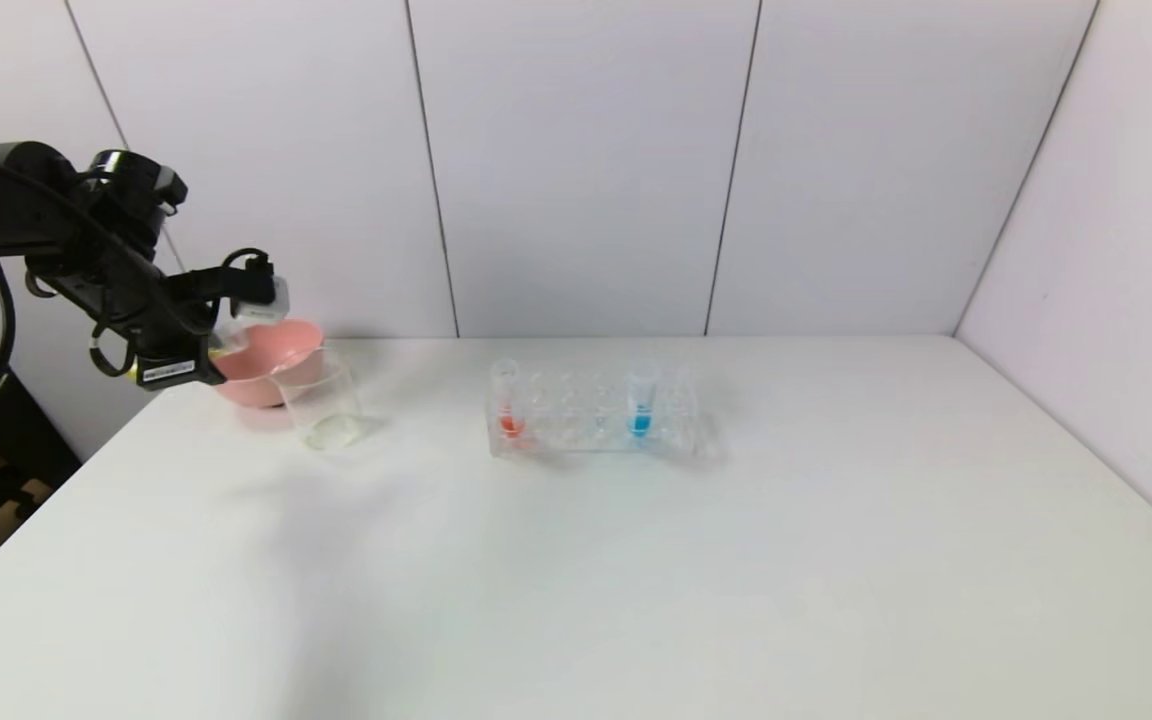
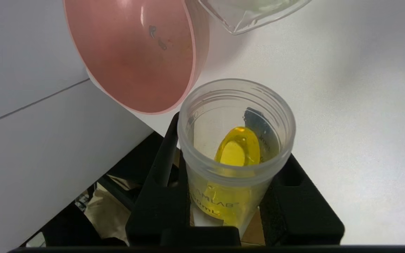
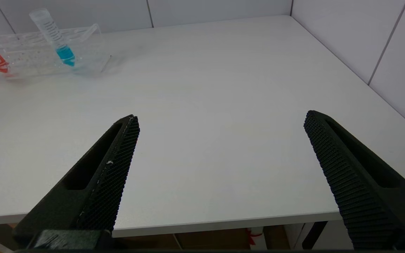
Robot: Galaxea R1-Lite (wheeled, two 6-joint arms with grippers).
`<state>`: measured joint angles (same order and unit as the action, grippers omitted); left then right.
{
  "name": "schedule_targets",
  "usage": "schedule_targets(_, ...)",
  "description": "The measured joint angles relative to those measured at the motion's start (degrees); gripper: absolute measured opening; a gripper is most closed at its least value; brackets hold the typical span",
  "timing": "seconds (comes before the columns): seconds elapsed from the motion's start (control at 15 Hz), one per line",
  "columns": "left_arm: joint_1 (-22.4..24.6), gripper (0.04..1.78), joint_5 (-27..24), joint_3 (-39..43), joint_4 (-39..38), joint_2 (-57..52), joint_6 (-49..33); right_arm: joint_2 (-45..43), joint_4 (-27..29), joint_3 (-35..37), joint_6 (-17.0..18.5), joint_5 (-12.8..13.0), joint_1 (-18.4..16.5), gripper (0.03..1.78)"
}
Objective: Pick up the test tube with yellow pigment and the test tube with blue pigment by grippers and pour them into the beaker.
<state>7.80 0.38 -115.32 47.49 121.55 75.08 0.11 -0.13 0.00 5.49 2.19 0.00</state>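
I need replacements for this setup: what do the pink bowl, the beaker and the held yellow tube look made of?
Pink bowl: likely plastic, opaque, smooth with soft glare. Beaker: fully clear, glass or hard plastic, cannot tell which. Test tube with yellow pigment, clamped in the left gripper: cloudy translucent wall, thick rim, printed marks, probably plastic.

The left gripper [image 2: 229,196] is matt black plastic, and between its fingers [image 2: 160,207] sits the test tube with yellow pigment [image 2: 236,154], a frosted, translucent plastic with a smooth rim. Just beyond it, the pink bowl [image 2: 135,52] is smooth plastic with a soft sheen and a few dark specks inside. Beside the bowl, the beaker [image 1: 321,405] looks like clear, glossy glass. The table [image 1: 576,560] under the gripper is smooth, matt white. The right gripper [image 3: 220,123] has matt black fingers [image 3: 118,168] with finely ribbed, rough pads.
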Motion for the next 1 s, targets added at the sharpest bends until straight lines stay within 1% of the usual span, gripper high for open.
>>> schedule_targets(0.2, -0.48, 0.54, 0.33, 0.0, -0.06, 0.33, -1.46, 0.0, -0.02, 0.0, 0.0, 0.0, 0.0, 1.71)
schedule_targets(0.4, -1.22, 0.54, 2.67, -0.13, -0.09, 0.85, -1.79, 0.0, -0.02, 0.0, 0.0, 0.0, 0.0, 1.71)
schedule_targets(0.73, -1.77, 0.54, 4.46, -0.59, -0.06, 2.01, -1.77, 0.0, -0.02, 0.0, 0.0, 0.0, 0.0, 1.71)
schedule_targets(1.0, -1.9, 0.54, 4.61, -0.61, -0.04, 2.21, -1.68, 0.0, -0.02, 0.0, 0.0, 0.0, 0.0, 1.71)
